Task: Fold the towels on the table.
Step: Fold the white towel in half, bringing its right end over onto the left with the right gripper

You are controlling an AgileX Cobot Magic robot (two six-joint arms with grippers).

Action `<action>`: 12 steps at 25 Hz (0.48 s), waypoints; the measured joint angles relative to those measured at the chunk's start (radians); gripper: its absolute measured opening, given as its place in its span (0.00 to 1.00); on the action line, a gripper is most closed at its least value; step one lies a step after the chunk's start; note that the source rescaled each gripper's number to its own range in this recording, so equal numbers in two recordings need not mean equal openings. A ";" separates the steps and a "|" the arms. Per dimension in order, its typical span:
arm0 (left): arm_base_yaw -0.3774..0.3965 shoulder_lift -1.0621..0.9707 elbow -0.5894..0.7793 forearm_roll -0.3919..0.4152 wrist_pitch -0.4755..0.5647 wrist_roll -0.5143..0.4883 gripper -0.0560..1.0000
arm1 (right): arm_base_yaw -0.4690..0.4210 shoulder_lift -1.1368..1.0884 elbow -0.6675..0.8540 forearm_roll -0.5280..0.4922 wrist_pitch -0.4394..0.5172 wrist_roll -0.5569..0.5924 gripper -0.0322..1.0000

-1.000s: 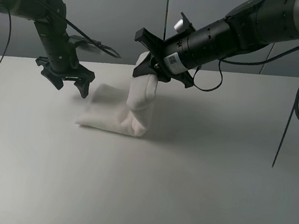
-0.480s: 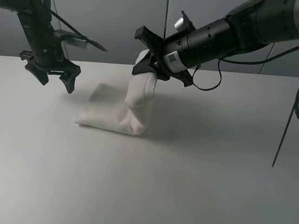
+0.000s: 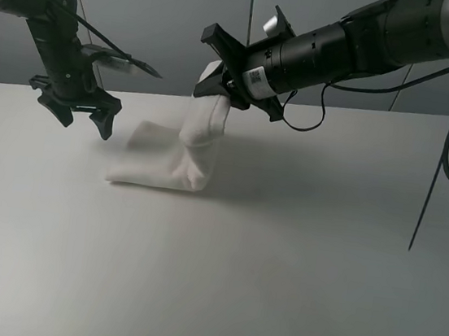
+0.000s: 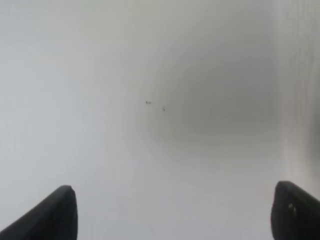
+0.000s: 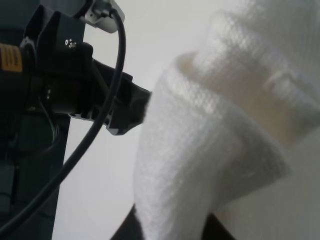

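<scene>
The white terry towel lies partly folded on the white table, left of centre at the back. My right gripper is shut on one end of the towel and holds it up above the rest; the cloth hangs down in a column. The right wrist view shows the bunched towel close up, partly hiding the fingers. My left gripper is open and empty, hovering above the table just left of the towel. In the left wrist view its two dark fingertips frame bare tabletop.
A grey wall stands behind the table's far edge. Dark cables hang from the right arm at the right side. The left arm shows in the right wrist view beyond the towel.
My left gripper drew back to the left, away from the towel, then held still. My right gripper lifted the held towel end and carried it left; the lying part slid left.
</scene>
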 joint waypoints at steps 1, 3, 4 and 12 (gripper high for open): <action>0.000 0.000 0.000 -0.003 -0.003 0.000 0.99 | 0.000 0.000 0.000 0.007 0.005 -0.003 0.05; 0.000 0.000 0.000 -0.009 -0.009 0.000 0.99 | 0.004 0.000 0.000 0.014 0.009 -0.007 0.05; 0.000 0.000 0.000 -0.011 -0.010 0.000 0.99 | 0.009 0.000 0.000 0.014 0.009 -0.010 0.05; 0.000 0.033 0.001 -0.022 -0.017 0.002 0.99 | 0.030 0.000 -0.011 0.013 0.012 -0.018 0.05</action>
